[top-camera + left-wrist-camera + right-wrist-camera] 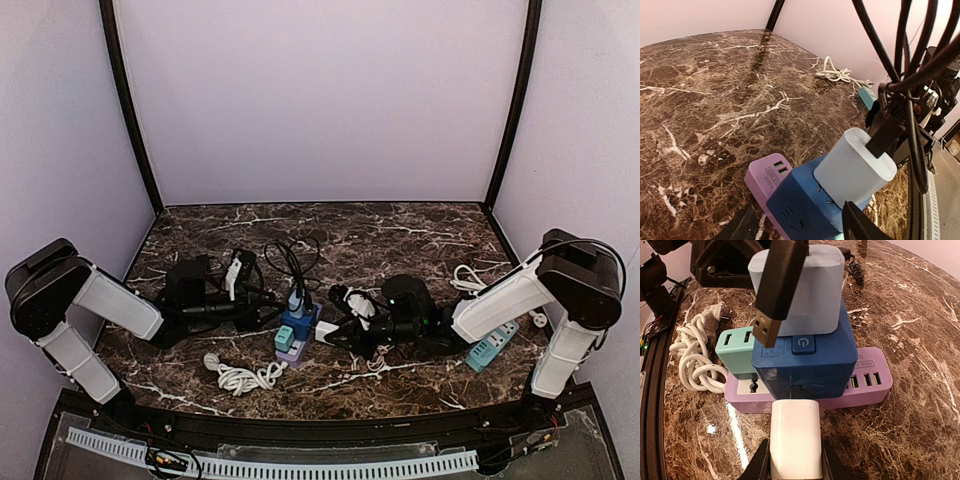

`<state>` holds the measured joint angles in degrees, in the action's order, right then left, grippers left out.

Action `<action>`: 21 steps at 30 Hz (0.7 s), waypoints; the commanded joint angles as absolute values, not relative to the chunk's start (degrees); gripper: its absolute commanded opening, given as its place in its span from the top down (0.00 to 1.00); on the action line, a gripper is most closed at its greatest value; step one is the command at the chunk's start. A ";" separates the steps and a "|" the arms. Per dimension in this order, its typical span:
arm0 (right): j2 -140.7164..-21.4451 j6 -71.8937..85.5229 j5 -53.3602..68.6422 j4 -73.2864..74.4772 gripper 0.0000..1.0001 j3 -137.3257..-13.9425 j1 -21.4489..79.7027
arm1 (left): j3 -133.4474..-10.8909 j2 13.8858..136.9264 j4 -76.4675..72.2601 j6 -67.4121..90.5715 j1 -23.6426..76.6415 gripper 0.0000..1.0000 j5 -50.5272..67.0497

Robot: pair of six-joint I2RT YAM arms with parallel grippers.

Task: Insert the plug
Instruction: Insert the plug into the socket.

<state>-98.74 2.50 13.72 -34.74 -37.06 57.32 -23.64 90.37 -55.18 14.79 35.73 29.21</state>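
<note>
One white rectangular plastic plug [795,432] is sitting clenched in the right gripper [794,463] at a purple power strip [871,390], while the left gripper [800,226] is hanging released.

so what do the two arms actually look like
They match. The left arm and right arm have smooth white link covers between bulky, rounded black joint housings. The left gripper and right gripper are black with white parts, with flat, tapering black fingers visible in the wrist views. No readable markings show.
</note>
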 commanded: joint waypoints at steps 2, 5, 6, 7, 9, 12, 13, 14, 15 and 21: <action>-97.96 1.92 13.03 -36.70 1.00 -36.50 57.15 | -24.34 91.90 -53.60 15.10 35.67 0.42 34.57; -97.50 1.55 12.71 -36.65 1.00 -36.67 57.19 | -23.95 92.75 -50.42 13.26 35.77 0.43 33.35; -97.47 1.56 12.73 -36.77 1.00 -36.82 57.19 | -23.80 92.73 -50.29 12.79 35.81 0.44 33.39; -97.64 1.51 12.90 -36.81 1.00 -36.90 57.15 | -23.62 92.77 -50.24 12.63 35.88 0.44 33.30; -98.43 1.33 13.47 -37.39 1.00 -37.12 57.15 | -23.81 92.99 -49.60 12.29 36.24 0.47 32.22; -99.34 1.32 14.64 -38.12 1.00 -37.52 57.20 | -24.06 93.24 -48.16 12.31 36.42 0.54 29.66; -99.28 1.33 14.72 -38.53 1.00 -37.42 57.16 | -24.03 93.29 -47.99 12.31 36.45 0.56 29.29; -99.05 1.37 14.70 -39.09 1.00 -37.07 57.18 | -24.02 93.37 -47.75 12.20 36.47 0.58 28.70; -98.74 1.38 14.65 -39.64 1.00 -36.70 57.17 | -23.97 93.44 -47.65 12.12 36.47 0.58 28.46; -98.61 2.60 15.25 -44.12 1.00 -34.80 57.19 | -23.16 94.05 -49.28 10.67 36.52 0.59 30.13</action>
